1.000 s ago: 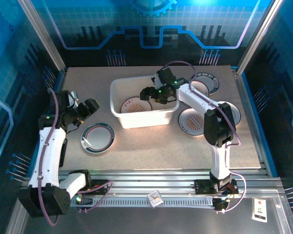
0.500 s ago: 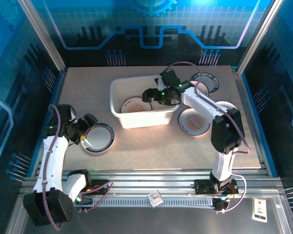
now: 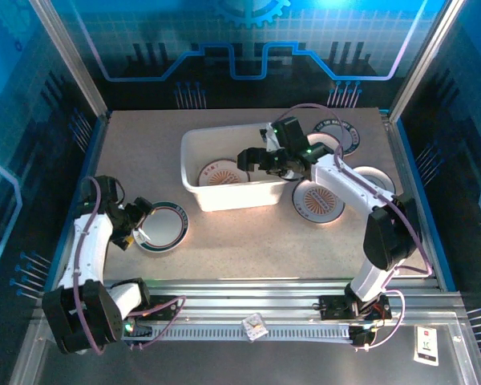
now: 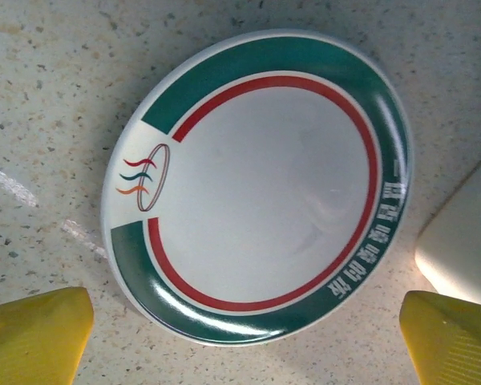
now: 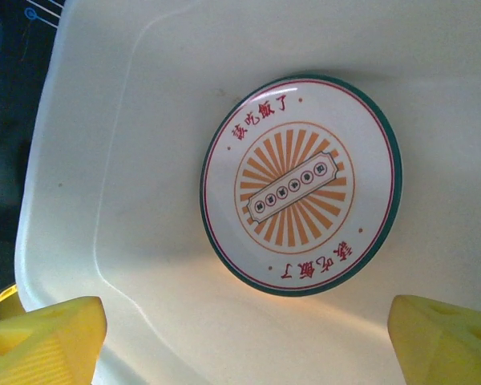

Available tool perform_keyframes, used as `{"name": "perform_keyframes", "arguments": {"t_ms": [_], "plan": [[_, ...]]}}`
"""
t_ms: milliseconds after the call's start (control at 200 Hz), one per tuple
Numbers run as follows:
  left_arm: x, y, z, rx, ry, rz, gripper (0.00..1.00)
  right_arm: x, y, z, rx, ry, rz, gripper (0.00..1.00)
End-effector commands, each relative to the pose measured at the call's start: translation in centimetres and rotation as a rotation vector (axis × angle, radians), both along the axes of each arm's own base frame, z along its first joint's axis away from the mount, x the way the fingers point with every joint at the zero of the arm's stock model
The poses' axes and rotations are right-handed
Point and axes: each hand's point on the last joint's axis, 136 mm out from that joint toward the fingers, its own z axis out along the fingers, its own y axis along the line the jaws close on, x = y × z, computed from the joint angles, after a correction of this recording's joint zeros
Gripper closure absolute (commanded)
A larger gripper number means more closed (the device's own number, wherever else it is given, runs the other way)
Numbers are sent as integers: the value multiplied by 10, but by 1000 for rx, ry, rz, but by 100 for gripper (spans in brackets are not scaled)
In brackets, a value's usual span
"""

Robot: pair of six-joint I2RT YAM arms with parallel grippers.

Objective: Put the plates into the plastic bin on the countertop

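A green-rimmed plate (image 3: 163, 228) (image 4: 256, 184) with a red ring and white centre lies flat on the countertop (image 3: 248, 241). My left gripper (image 3: 137, 225) (image 4: 244, 345) hovers at its left edge, open, with both yellow fingertips (image 4: 36, 337) clear of the rim. The white plastic bin (image 3: 194, 152) (image 5: 104, 160) holds an orange sunburst plate (image 3: 224, 173) (image 5: 301, 184) flat on its floor. Above the bin's right half hangs my right gripper (image 3: 252, 158) (image 5: 244, 345), open and empty. Other plates lie right of the bin: an orange-patterned one (image 3: 319, 200) and a dark-rimmed one (image 3: 341, 136).
A corner of the bin (image 4: 465, 241) shows just right of the green-rimmed plate. My right arm (image 3: 345, 180) crosses above the plates on the right, partly hiding a white one (image 3: 378, 178). Blue edges and metal rails (image 3: 264, 285) frame the countertop.
The left arm swung down and toward the near edge, reaching the green-rimmed plate, and its jaws widened. The right arm's elbow swung right while its gripper drew slightly right above the bin.
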Motion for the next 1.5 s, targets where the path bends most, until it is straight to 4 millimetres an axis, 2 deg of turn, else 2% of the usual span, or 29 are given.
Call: {"name": "perform_keyframes", "arguments": {"t_ms": [0,165,465,655,1191,1496], "plan": [[-10,9,-17,20,81,51,1,-6,7,18,77,-36,27,8],[-10,14,-39,28,131,57,1,-11,5,20,106,-35,36,8],[3,18,-57,38,115,12,1,-18,-2,28,138,-55,26,9],[10,12,-69,0,86,-1,4,-18,-10,26,137,-54,4,10],[9,6,-84,-20,69,-16,20,-28,-26,26,97,-68,-41,12],[20,-1,-74,-59,-24,-13,29,-28,-30,24,91,-68,-62,13]]}}
